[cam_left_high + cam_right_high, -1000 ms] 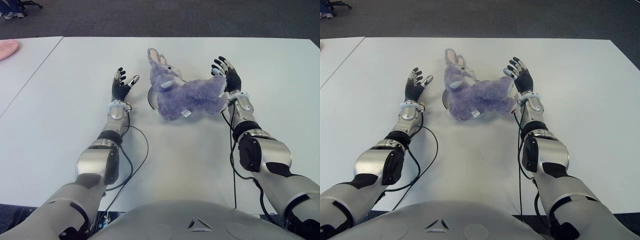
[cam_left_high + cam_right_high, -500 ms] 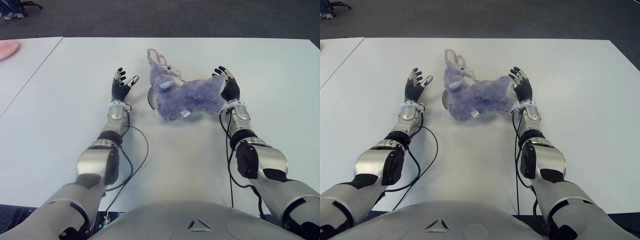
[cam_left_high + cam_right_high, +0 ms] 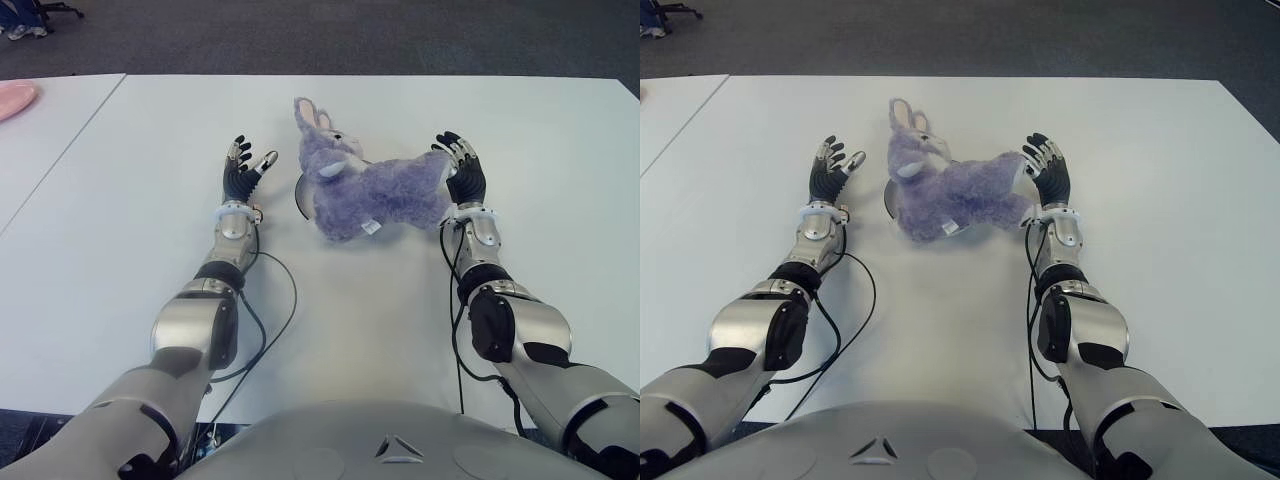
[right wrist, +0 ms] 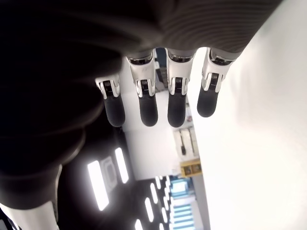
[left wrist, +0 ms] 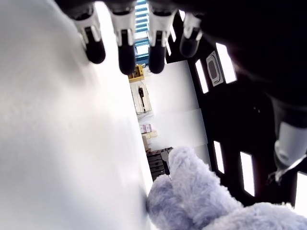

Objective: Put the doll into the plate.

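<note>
Our right hand [image 3: 462, 168] has drawn back from the purple plush rabbit [image 3: 372, 187] over the last second and now sits just beside its rump, fingers spread and holding nothing. The rabbit already lies across the dark plate [image 3: 301, 196] on the white table [image 3: 120, 220], so we judge the task done. Our left hand [image 3: 243, 172] shows left of the plate, also released and empty.

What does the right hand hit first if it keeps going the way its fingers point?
Probably nothing. The right hand is open beside the doll's rear end, fingers pointing away from the robot across bare table. The doll lies to its left, out of that line, though depth is hard to judge.
</note>
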`<state>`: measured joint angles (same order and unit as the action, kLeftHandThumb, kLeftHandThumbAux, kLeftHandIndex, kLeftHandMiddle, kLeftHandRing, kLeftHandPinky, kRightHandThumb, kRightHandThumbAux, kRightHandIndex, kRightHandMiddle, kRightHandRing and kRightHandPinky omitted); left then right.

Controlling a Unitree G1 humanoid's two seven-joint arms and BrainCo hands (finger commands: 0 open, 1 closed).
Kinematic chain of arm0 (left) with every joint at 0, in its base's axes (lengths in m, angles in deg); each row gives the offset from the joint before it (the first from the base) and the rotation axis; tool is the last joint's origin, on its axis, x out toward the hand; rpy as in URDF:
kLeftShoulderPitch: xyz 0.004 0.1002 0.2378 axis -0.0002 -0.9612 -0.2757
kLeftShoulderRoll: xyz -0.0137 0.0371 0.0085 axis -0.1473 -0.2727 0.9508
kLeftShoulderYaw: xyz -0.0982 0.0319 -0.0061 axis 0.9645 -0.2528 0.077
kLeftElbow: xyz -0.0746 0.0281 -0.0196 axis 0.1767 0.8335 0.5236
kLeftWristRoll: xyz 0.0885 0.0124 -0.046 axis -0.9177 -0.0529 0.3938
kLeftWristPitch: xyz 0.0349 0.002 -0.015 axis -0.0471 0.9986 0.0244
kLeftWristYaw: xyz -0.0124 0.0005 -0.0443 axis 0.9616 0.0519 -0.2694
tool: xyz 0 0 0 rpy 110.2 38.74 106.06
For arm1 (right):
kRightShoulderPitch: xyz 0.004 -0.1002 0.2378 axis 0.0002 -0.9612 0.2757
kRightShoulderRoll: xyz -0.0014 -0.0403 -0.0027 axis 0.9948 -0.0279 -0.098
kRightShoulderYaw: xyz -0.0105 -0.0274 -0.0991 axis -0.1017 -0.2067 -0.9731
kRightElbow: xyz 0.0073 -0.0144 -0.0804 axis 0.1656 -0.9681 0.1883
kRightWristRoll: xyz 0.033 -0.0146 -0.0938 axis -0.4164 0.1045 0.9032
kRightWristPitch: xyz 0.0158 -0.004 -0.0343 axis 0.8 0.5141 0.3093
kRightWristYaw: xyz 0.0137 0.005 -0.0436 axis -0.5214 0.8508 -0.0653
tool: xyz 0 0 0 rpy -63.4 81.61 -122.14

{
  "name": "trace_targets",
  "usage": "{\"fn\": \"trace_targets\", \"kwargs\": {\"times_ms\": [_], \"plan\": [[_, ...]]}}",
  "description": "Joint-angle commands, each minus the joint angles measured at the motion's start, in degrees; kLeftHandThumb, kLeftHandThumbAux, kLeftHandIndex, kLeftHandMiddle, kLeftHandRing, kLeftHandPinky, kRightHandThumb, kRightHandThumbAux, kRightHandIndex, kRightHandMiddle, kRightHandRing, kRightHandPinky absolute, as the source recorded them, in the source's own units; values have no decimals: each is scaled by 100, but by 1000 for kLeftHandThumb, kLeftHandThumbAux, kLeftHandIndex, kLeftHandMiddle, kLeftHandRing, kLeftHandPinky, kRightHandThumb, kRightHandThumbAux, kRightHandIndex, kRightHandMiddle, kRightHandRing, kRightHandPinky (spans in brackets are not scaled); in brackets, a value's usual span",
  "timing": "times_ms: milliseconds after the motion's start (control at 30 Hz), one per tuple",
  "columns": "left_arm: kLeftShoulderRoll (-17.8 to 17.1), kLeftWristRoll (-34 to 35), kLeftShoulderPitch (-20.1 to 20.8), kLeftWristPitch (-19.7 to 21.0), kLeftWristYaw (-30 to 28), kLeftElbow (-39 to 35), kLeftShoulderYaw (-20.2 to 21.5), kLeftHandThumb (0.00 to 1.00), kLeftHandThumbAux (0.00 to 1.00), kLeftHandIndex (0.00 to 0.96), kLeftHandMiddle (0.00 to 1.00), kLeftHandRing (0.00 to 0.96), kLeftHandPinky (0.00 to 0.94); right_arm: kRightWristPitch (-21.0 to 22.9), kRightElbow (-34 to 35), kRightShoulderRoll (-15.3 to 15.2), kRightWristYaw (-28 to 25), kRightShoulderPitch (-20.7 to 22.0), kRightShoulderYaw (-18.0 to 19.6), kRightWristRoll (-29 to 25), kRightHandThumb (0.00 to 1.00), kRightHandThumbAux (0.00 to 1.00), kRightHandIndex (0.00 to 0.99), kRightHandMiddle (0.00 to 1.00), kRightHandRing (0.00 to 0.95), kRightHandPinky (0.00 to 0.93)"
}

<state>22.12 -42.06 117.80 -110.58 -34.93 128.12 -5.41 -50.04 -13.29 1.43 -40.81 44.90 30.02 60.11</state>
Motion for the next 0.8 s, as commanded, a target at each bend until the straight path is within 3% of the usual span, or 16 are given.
{"fn": "trace_targets", "kwargs": {"times_ms": [33, 433, 700, 800], "plan": [[271, 42, -1147, 549, -222, 702, 13, 0, 534, 67, 144, 142, 128, 138, -315, 239, 97, -802, 91, 15, 0, 738, 187, 184, 163, 161], [244, -37, -1155, 600, -129, 706, -63, 0, 509, 66, 139, 135, 123, 491, -446, 333, 456, -1123, -52, 304, 0, 699, 193, 201, 181, 180], [231, -76, -1170, 578, -90, 702, -119, 0, 530, 68, 142, 140, 139, 458, -505, 432, 1235, -1400, -487, 932, 0, 685, 178, 173, 153, 152], [231, -76, -1174, 572, -96, 700, -131, 0, 538, 67, 139, 140, 139, 371, -521, 537, 1860, -1581, -753, 1303, 0, 713, 162, 155, 141, 153]]}}
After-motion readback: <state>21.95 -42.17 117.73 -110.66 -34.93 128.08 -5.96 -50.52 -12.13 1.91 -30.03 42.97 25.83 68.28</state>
